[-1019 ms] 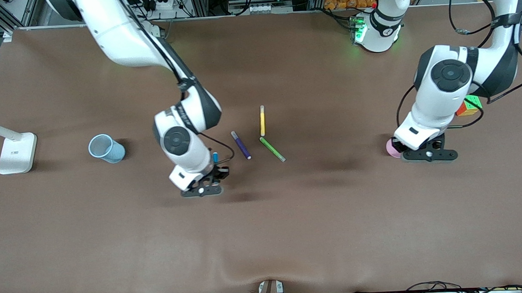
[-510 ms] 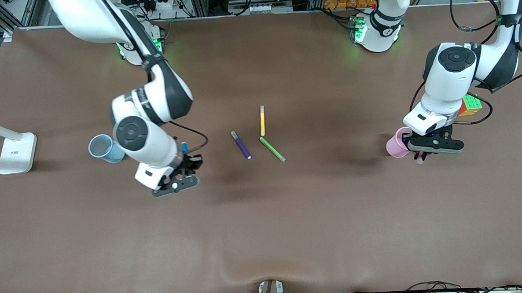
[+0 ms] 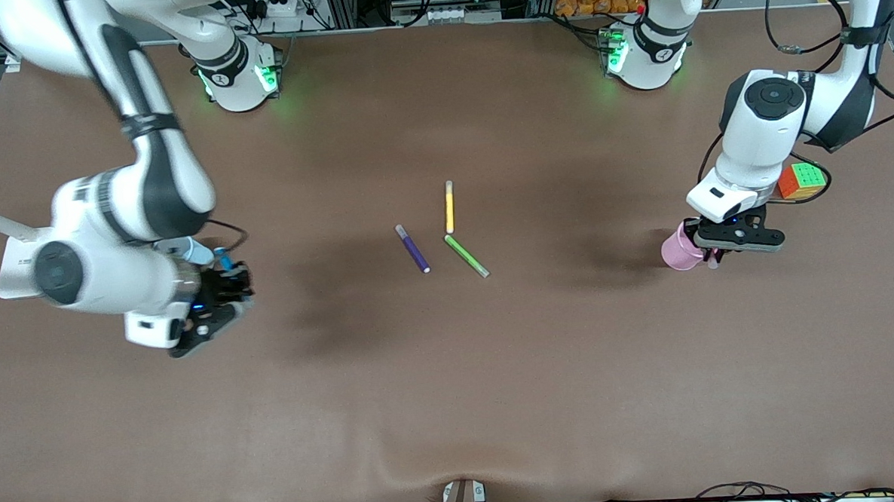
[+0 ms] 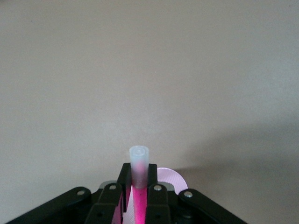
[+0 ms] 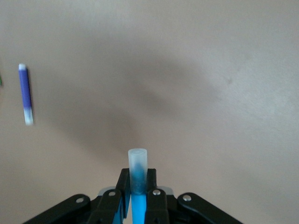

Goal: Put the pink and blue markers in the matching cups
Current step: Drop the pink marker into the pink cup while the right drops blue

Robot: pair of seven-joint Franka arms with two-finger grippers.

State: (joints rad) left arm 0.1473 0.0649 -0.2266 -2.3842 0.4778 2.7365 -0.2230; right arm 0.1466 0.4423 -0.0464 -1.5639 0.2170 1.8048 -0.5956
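Even overhead light is falling on my table [image 3: 453, 401], leaving its brown cloth flat and free of glare. Soft, wide shadows are spreading under both my arms, one dark patch lying near the purple marker [image 3: 412, 248], another beside the pink cup [image 3: 677, 250]. Green lamps are glowing at my two bases along the table's robot-side edge. My right arm is smearing with motion blur near the blue cup [image 3: 190, 251]. In my wrist views the marker tips are showing sharp, while the purple marker is looking soft and streaked.
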